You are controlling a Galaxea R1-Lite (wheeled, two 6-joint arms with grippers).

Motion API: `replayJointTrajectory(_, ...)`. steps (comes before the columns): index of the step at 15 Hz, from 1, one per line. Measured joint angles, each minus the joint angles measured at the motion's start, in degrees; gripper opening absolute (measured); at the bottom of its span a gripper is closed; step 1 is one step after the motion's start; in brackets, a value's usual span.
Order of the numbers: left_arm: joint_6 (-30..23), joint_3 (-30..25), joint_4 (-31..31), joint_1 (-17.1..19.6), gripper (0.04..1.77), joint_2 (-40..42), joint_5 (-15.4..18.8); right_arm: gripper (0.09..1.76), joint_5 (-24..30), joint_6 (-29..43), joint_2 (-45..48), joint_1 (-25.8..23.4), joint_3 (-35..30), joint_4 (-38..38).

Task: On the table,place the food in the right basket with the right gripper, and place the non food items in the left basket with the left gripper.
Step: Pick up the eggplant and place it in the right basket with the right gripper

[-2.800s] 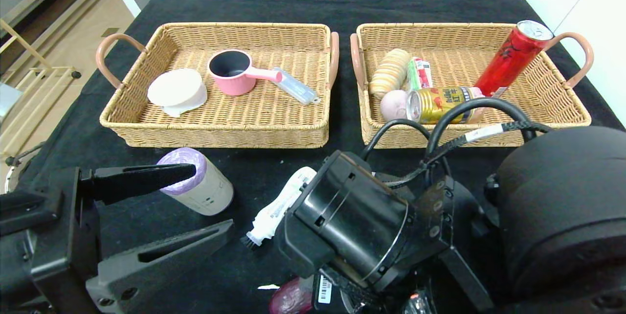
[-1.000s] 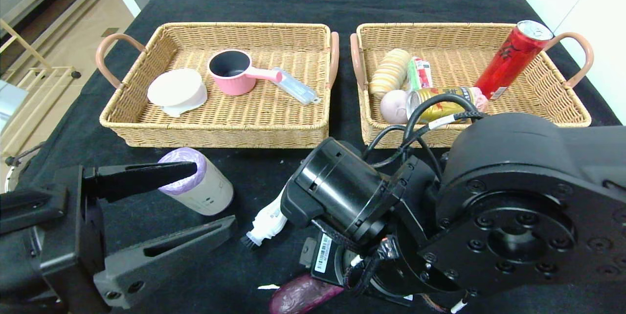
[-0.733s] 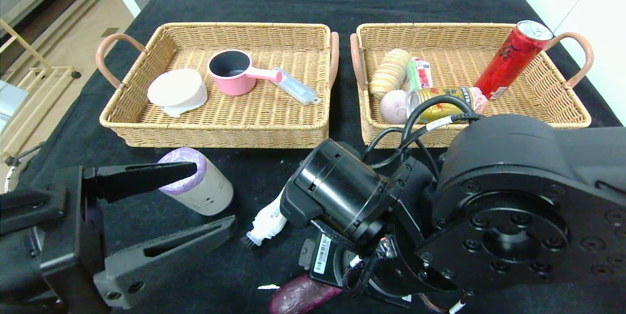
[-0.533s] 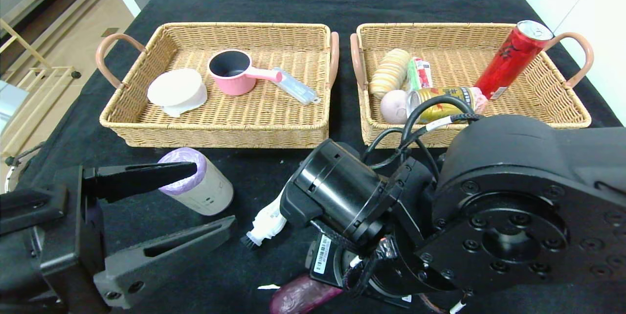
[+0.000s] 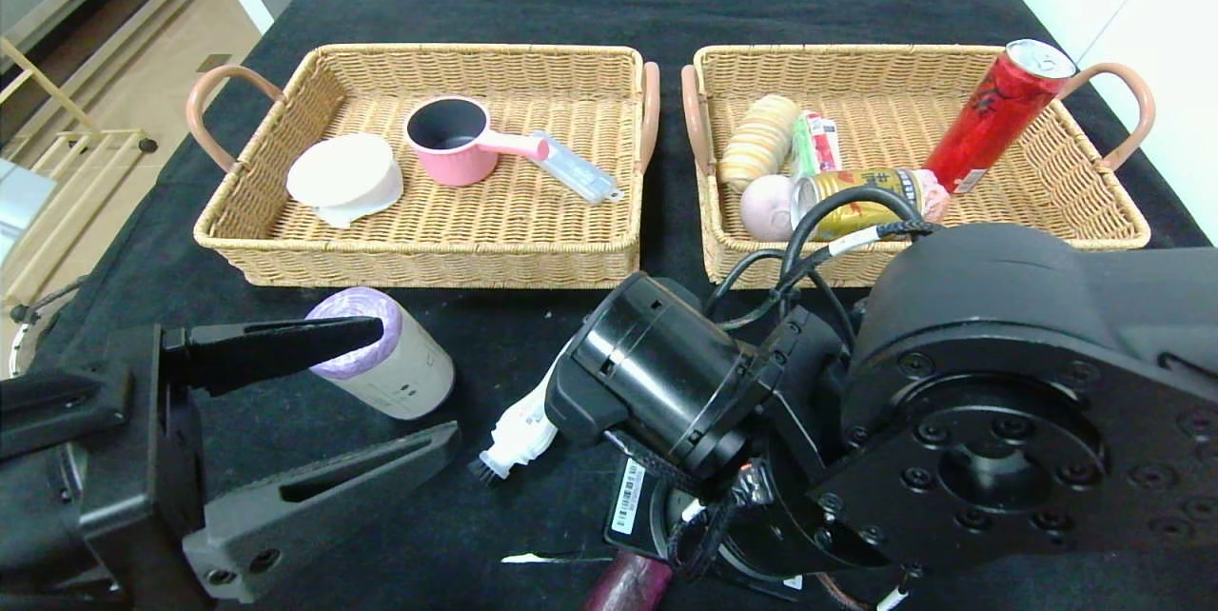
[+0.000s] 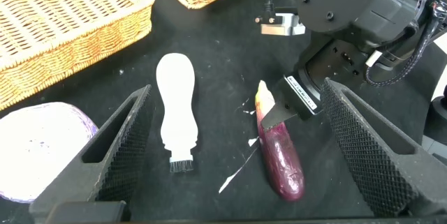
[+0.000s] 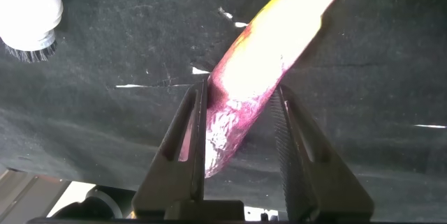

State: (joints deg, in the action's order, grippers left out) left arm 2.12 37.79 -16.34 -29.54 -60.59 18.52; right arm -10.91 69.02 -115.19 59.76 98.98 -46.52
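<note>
A purple eggplant (image 6: 283,158) lies on the black table (image 5: 495,11) at the near edge, mostly under my right arm in the head view (image 5: 633,587). My right gripper (image 7: 241,88) is shut on the eggplant (image 7: 258,63), one finger on each side. The white brush (image 5: 528,421) lies just left of it. A beige roll with a purple top (image 5: 385,364) lies beside my open left gripper (image 5: 414,383), which hovers with nothing between its fingers. The right basket (image 5: 885,51) holds the red can (image 5: 999,111), gold can (image 5: 856,197), round pink item (image 5: 764,206) and green stick pack (image 5: 814,143).
The left basket (image 5: 419,259) holds a pink saucepan (image 5: 452,140), a white round piece (image 5: 343,175) and a clear flat item (image 5: 576,168). A ridged tan roll (image 5: 758,140) lies in the right basket. White flecks dot the cloth near the eggplant.
The right gripper's fingers have closed in on the eggplant, and the eggplant has swung round under the arm. The left arm, the brush and the roll have not moved.
</note>
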Motion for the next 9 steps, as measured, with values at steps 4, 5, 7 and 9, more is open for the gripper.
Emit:
replayJointTrajectory(4, 0.0, 0.0, 0.0, 0.0, 1.72, 0.0, 0.0, 0.67, 0.0, 0.0, 0.0, 0.0, -0.1, 0.0)
replayJointTrajectory(5, 0.0, 0.0, 0.0, 0.0, 1.72, 0.0, 0.0, 0.67, 0.0, 0.0, 0.0, 0.0, -0.1, 0.0)
replayJointTrajectory(7, 0.0, -0.1, 0.0, 0.0, 1.72, 0.0, 0.0, 0.67, -0.1, 0.0, 0.0, 0.0, -0.1, 0.0)
replayJointTrajectory(9, 0.0, -0.1, 0.0, 0.0, 1.72, 0.0, 0.0, 0.67, -0.3, -0.3, 0.0, 0.0, -0.1, 0.0)
